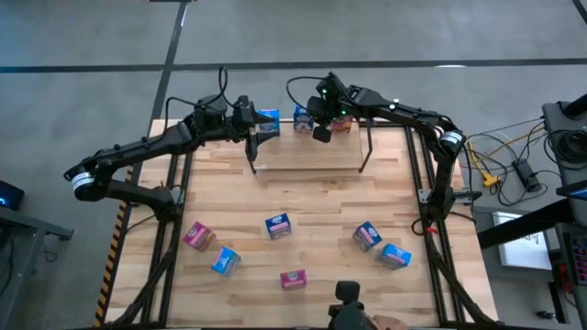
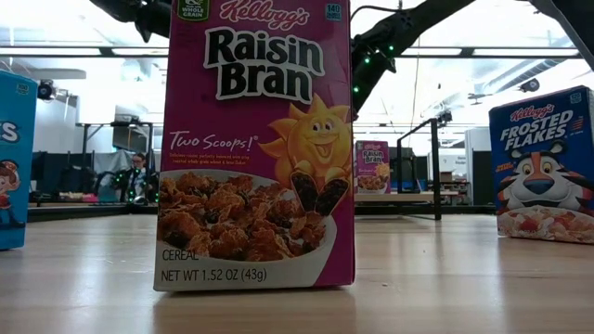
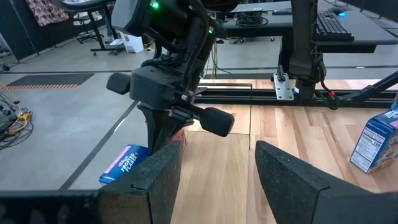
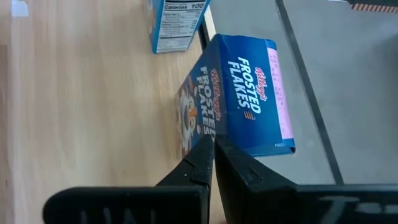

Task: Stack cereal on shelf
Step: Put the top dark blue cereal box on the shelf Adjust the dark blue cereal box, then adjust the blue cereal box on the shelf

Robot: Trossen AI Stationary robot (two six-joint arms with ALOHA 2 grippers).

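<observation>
The shelf (image 1: 307, 158) stands at the table's far middle, a pale tier between thin black posts. On it are an upright blue cereal box (image 1: 268, 118), a second blue box (image 1: 302, 119) standing at the far edge, and a pink Raisin Bran box (image 1: 342, 124). My left gripper (image 1: 257, 134) hangs open beside the upright blue box, touching nothing (image 3: 217, 168). My right gripper (image 1: 321, 131) is shut at the standing Frosted Flakes box (image 4: 242, 93). The upright blue box (image 4: 174, 25) shows beyond it. My right gripper has its shut fingertips (image 4: 205, 155) against the second blue box's nearest end, at the edge between its two printed faces (image 4: 208, 134). It comes slanting down from the table's right. The box stands upright on the shelf at the far edge.
Several more boxes stand scattered on the near half: pink (image 1: 197, 236), blue (image 1: 225, 261), blue (image 1: 278, 225), pink (image 1: 293, 280), and two at the right (image 1: 367, 236) (image 1: 396, 256). Black tube frame (image 1: 431, 183) edges both sides. Bare wood lies between shelf and near boxes.
</observation>
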